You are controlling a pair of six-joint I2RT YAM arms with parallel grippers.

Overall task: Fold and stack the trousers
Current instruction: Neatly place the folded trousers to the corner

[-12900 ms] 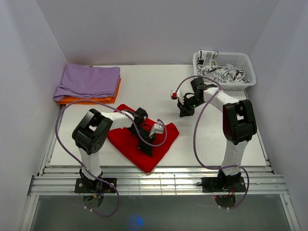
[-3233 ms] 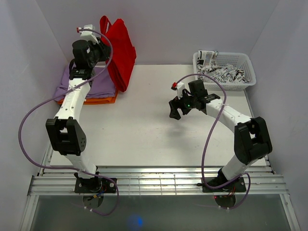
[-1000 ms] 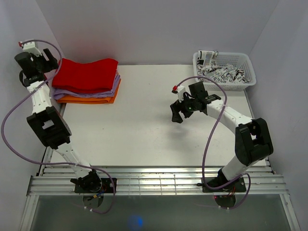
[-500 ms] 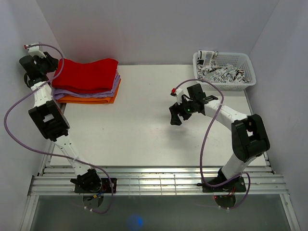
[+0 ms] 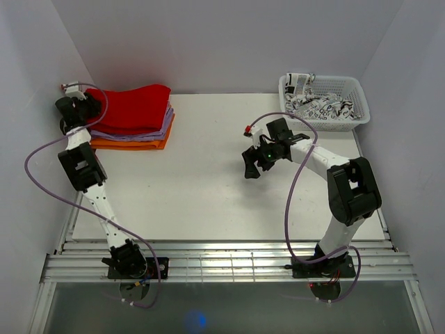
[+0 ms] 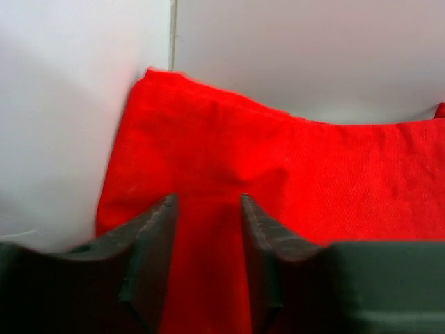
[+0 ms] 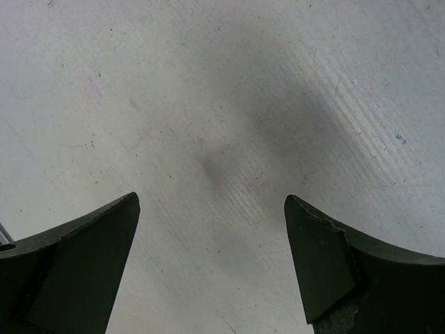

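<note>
Since about three seconds ago, when they hung from the raised left arm above the pile, the trousers (image 5: 132,104) have come down and now lie folded flat on top of the lilac cloth (image 5: 163,124), which in turn rests on the orange cloth (image 5: 149,144) at the far left corner of the worktop (image 5: 208,202). Over the last second the left arm has swung from outside the pile's left edge in against it. Its wrist view shows the left pincer (image 6: 207,203) set narrow, with red fabric filling the gap between its fingers. Whether it pinches that edge or only straddles it, I cannot tell. The right pincer (image 7: 211,202) has hardly shifted. It hovers over bare worktop near the middle, its jaws spread wide and holding nothing. The white basket (image 5: 354,115) at the far right holds a black-and-white patterned cloth (image 5: 320,104). Judging by how things lie, both the folding and the stacking look essentially done, since the red bundle sits roughly square on the pile. What seems left is small: perhaps a tidying tug at the left edge, then letting go and drawing the left arm clear.
</note>
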